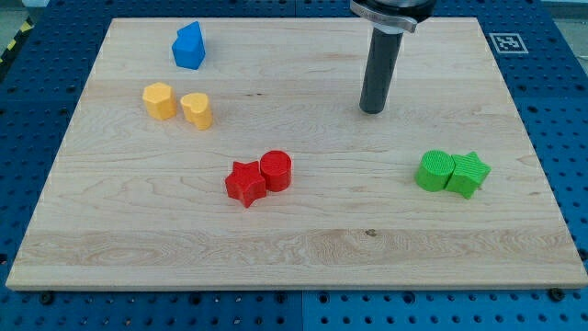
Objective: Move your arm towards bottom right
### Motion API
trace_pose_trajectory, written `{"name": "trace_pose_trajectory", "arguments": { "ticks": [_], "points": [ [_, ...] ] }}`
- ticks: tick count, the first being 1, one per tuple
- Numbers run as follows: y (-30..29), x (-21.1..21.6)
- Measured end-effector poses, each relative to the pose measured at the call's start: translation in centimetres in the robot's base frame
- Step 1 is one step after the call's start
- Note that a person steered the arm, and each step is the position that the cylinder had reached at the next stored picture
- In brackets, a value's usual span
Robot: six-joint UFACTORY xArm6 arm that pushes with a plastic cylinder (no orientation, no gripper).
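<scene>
- Risk lay ahead: my tip (372,109), a bare rod without jaws, stood up-left of the touching green cylinder (434,171) and green star (468,174).
- A straight diagonal run could have knocked them.

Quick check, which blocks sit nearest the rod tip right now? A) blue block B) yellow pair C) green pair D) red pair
C: my tip stands apart from every block in the board's upper right, and the green cylinder with the green star touching it, down toward the view's right, lies closer than the red pair, the yellow pair or the blue block.
</scene>
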State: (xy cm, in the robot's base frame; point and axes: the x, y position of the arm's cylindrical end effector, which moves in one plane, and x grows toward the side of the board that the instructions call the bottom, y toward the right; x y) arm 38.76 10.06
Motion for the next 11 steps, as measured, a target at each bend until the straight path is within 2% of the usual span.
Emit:
{"name": "trace_pose_trajectory", "arguments": {
  "ticks": [1, 3, 6, 9, 10, 11],
  "points": [
    [0.0, 0.0],
    [-1.0, 3.3],
    [-0.5, 16.4],
    [15.6, 16.5],
    [16.5, 16.5],
    [14.6, 15.8]
  ]
}}
